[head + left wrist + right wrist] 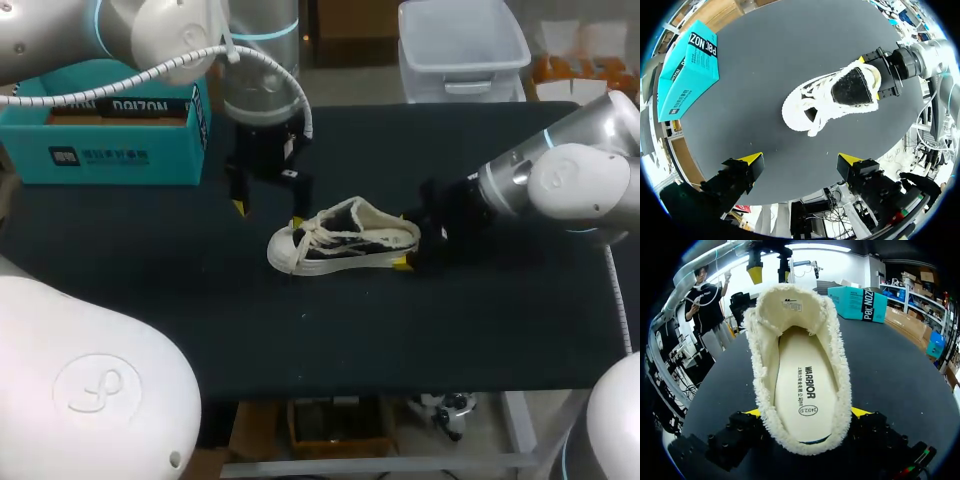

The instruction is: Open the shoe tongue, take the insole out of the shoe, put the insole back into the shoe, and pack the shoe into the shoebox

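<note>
A black-and-white sneaker (345, 240) with a fleece lining lies on its sole in the middle of the black table, toe toward my left arm. Inside it, the cream insole (800, 390) lies flat, and the tongue (786, 305) stands upright. My right gripper (415, 243) is open at the heel, one yellow-tipped finger on each side (807, 412); the fleece collar hides any contact. Above and just behind the toe, my left gripper (267, 214) hangs open, holding nothing (801, 160). In the left wrist view the sneaker (835, 97) is ahead of those fingers.
The teal shoebox (110, 140) stands at the back left of the table (150, 300), with its top open. A white cable (260, 60) loops from my left arm above the back of the table.
</note>
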Robot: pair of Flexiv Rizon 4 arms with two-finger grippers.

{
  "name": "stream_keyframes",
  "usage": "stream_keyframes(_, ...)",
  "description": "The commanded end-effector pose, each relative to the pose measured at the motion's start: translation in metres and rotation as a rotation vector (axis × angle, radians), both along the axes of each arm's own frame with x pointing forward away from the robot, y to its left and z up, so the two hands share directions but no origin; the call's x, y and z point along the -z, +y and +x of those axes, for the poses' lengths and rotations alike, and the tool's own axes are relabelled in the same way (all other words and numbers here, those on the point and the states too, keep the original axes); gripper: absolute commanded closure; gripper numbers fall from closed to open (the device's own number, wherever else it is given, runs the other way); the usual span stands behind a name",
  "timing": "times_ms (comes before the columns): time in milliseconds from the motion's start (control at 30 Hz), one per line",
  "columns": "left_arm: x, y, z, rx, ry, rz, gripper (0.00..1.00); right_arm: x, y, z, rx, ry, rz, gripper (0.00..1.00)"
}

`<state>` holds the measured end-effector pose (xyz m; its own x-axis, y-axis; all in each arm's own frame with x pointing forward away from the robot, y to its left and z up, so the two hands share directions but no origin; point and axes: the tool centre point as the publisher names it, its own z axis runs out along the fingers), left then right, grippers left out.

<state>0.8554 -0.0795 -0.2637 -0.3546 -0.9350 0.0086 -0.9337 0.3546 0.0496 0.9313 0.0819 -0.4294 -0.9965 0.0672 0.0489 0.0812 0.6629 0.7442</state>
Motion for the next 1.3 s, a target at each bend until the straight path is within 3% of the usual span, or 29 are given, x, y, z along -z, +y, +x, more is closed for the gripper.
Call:
stream_keyframes(33, 0.001, -0.004, -0.001, -0.026, -0.005, -0.005, 0.0, 0.004, -0.001, 0.005, -0.008, 0.004, 0.008, 1.0)
stream_keyframes(333, -0.01, -0.03, -0.004, -0.158, -0.013, 0.013, 0.0, 0.005, 0.0, -0.004, 0.018, -0.002, 0.022, 1.0)
stream_keyframes(567, -0.025, -0.072, 0.01, -0.193, -0.028, 0.048, 0.0, 0.005, 0.0, -0.004, 0.018, -0.002, 0.022, 1.0)
stream_keyframes(833, -0.011, -0.103, 0.028, -0.253, -0.016, 0.109, 0.0, 0.005, 0.0, -0.004, 0.018, -0.002, 0.022, 1.0)
stream_keyframes(967, -0.004, -0.112, 0.034, -0.286, -0.002, 0.129, 0.12, 0.005, 0.0, -0.004, 0.018, -0.002, 0.022, 1.0)
stream_keyframes(1167, 0.007, -0.126, 0.043, -0.33, -0.001, 0.175, 0.21, 0.005, 0.0, -0.004, 0.018, -0.002, 0.022, 1.0)
stream_keyframes(1300, 0.02, -0.134, 0.051, -0.357, 0.023, 0.218, 0.35, 0.005, 0.0, -0.004, 0.018, -0.002, 0.022, 1.0)
